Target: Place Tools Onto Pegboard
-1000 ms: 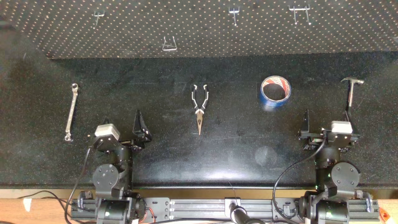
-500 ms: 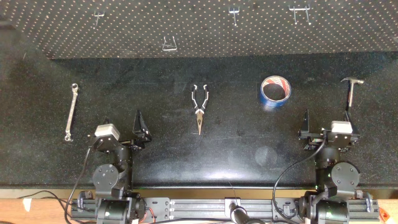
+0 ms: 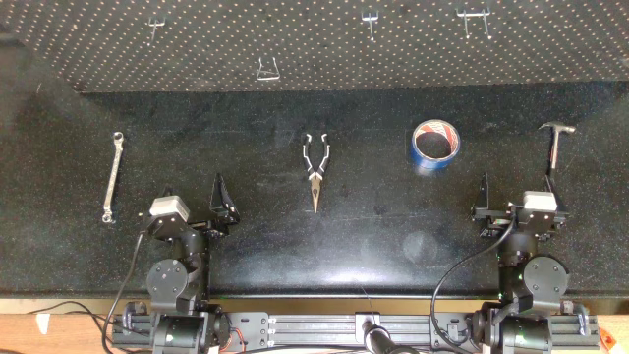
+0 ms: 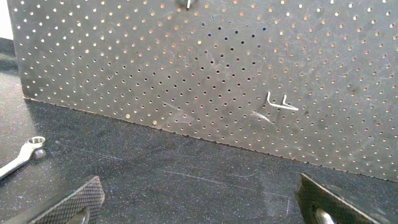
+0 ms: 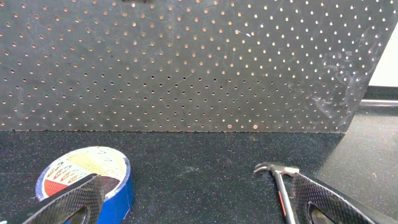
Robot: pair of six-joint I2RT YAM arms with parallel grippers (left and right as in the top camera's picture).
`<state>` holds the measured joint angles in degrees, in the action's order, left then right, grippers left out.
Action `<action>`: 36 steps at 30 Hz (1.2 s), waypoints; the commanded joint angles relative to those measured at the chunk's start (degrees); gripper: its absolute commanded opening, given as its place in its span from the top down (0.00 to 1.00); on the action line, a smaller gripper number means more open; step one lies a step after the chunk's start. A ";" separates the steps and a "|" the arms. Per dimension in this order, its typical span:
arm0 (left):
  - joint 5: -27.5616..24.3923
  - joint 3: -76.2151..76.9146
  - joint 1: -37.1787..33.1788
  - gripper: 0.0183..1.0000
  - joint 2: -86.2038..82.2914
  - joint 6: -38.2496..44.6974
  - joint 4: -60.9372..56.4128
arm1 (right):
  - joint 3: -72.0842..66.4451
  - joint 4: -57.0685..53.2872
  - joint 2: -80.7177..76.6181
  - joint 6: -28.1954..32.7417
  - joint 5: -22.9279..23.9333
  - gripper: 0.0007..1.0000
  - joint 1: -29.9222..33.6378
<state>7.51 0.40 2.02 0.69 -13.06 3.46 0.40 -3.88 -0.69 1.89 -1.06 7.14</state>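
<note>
Nothing has moved over the last second: both arms rest at the bottom of the top view and all four tools lie where they were, so the task has not started and no tool is on the pegboard (image 3: 314, 49) yet. The left gripper (image 3: 224, 202), at lower left, has its jaws spread wide and holds nothing. The right gripper (image 3: 513, 197), at lower right, is equally wide open and empty. On the black mat (image 3: 373, 246), a wrench (image 3: 112, 177) lies at the left, pliers (image 3: 315, 169) in the centre, a blue tape roll (image 3: 434, 145) right of centre, and a hammer (image 3: 554, 147) at the far right, close to the mat's right edge, its handle end just beside the right gripper. The pegboard fills the top strip of the frame and meets the mat along a straight line. Its wire hooks (image 3: 267, 71) hang bare. The tools are well apart, with open mat between them and in front of both grippers, so there looks to be easy room to approach any of them.
</note>
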 commanded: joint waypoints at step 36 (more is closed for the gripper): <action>0.26 16.15 -5.49 0.01 22.91 20.52 4.72 | -0.15 -0.31 0.63 0.81 -0.66 0.02 0.33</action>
<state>7.42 6.92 -0.30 12.82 -3.20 5.08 0.40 -3.86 -0.69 2.09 -1.04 7.14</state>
